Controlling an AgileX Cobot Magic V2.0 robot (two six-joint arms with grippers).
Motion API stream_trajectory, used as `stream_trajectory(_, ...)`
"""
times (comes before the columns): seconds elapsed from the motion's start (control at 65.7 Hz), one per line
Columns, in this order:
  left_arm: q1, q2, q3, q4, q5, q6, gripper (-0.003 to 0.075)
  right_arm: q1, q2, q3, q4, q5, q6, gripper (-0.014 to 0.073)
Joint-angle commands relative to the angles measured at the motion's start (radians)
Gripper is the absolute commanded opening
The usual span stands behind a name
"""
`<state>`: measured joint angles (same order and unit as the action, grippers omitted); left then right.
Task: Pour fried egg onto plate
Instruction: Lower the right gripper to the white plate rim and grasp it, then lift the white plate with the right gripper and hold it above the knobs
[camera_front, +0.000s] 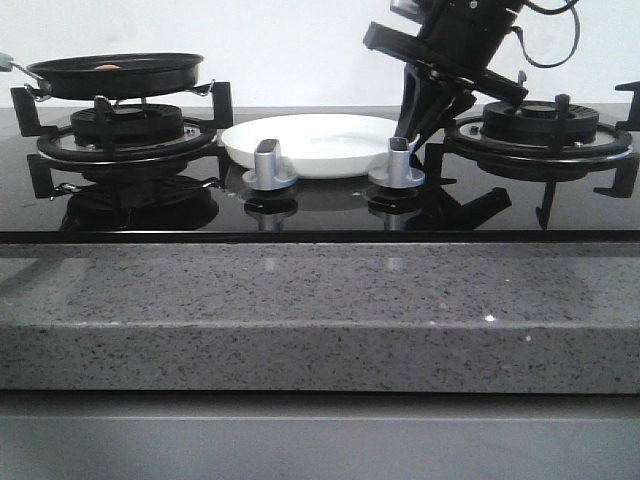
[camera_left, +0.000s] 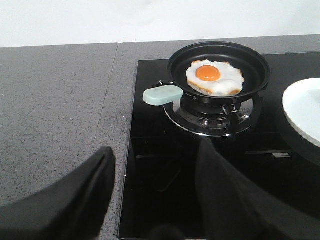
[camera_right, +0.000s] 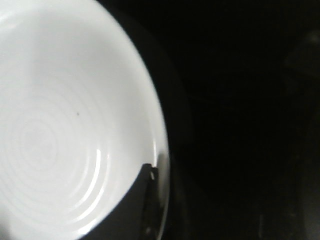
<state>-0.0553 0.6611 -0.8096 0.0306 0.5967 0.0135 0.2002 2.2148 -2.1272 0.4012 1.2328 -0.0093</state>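
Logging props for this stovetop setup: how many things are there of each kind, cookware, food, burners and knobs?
Frying pan: 1
Plate: 1
Fried egg: 1
Burners: 2, left, right
Knobs: 2, left, right
Total: 7

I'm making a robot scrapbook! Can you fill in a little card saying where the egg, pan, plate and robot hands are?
egg: small white fried egg with orange yolk, lying in the pan
pan: round black frying pan, on the left burner, pale green handle
plate: round white shallow plate, empty, between the two burners
left gripper: black left gripper, jaws open, away from the pan
right gripper: black right gripper, at the plate's right rim
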Motion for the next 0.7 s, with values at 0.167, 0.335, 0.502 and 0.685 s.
stream_trajectory(0.167, -0.001, 0.005, -0.037, 0.003, -0.081, -0.003, 0.0365, -0.003, -0.064, -0.118, 0.033, 0.048, -0.003, -0.0064)
stream_trajectory(0.335, -0.001, 0.005, -0.037, 0.003, -0.081, -0.003, 0.0365, -0.003, -0.069, -0.22, 0.033, 0.098, 0.026, -0.0065)
stream_trajectory(0.502, -0.001, 0.005, -0.037, 0.003, -0.081, -0.003, 0.0365, 0.004, -0.132, -0.23, 0.036, 0.111, 0.047, -0.0067)
stream_trajectory(0.685, -0.001, 0.005, -0.037, 0.003, -0.081, -0.003, 0.0365, 0.035, -0.248, -0.175, 0.016, 0.11, 0.047, -0.0067)
